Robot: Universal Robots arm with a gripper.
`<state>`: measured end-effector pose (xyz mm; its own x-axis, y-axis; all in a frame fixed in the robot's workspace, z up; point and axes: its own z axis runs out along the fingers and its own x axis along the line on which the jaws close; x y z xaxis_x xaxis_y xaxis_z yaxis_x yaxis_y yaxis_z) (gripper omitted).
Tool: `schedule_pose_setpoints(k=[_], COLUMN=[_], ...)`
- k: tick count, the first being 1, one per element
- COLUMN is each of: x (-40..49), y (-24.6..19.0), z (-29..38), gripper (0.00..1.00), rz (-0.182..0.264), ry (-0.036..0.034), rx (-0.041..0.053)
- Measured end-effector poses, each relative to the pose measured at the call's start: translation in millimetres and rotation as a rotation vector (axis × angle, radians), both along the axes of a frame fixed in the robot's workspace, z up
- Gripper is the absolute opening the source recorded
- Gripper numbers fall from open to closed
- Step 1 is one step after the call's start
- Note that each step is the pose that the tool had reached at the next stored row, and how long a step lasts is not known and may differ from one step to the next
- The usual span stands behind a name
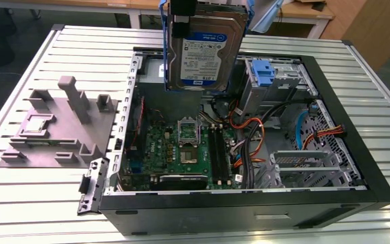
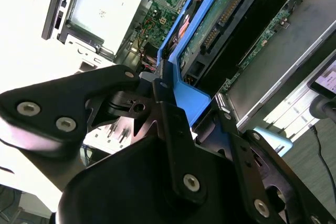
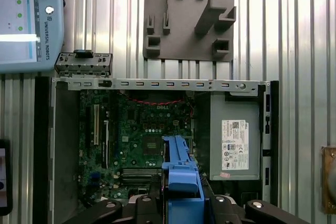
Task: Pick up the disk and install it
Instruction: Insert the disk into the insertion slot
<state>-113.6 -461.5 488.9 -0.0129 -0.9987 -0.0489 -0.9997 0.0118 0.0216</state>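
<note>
A: Start at the exterior view's left. What sits off to that side of the gripper (image 3: 181, 205)?

B: A grey stand (image 1: 59, 127) with upright posts, flat on the slatted tabletop (image 1: 39, 203). It is lower than the gripper and well apart from it.

A: And next?

B: The open case (image 1: 249, 203), lying on its side just beside the stand. Its motherboard (image 1: 181, 147) lies straight below the gripper, as the first wrist view shows.

A: The disk?

B: The disk (image 1: 205, 48) hangs upright from the gripper, label facing the exterior camera. Its lower edge is above the case's open side and clear of the motherboard. The gripper is clamped on the blue frame (image 3: 181, 174) at the disk's upper end. In the second wrist view the black fingers (image 2: 170, 124) press that frame from both sides.

A: Farther toward the exterior view's right?

B: A blue bracket (image 1: 263, 71) in the drive cage (image 1: 286, 76), lower than the gripper and near the disk's edge. Then orange cables (image 1: 253, 140), down in the case below it.
</note>
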Motion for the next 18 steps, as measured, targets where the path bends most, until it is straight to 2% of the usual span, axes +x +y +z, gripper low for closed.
schedule_pose_setpoints(k=[10, 15, 18], x=[0.0, 0.0, 0.0], y=[-1.2, -5.6, -10.4], z=[0.0, 0.0, 0.0], gripper=[0.37, 0.37, 0.37], rz=[0.000, 0.000, 0.000], ry=[0.0000, 0.0000, 0.0001], rx=[0.0000, 0.0000, -0.0003])
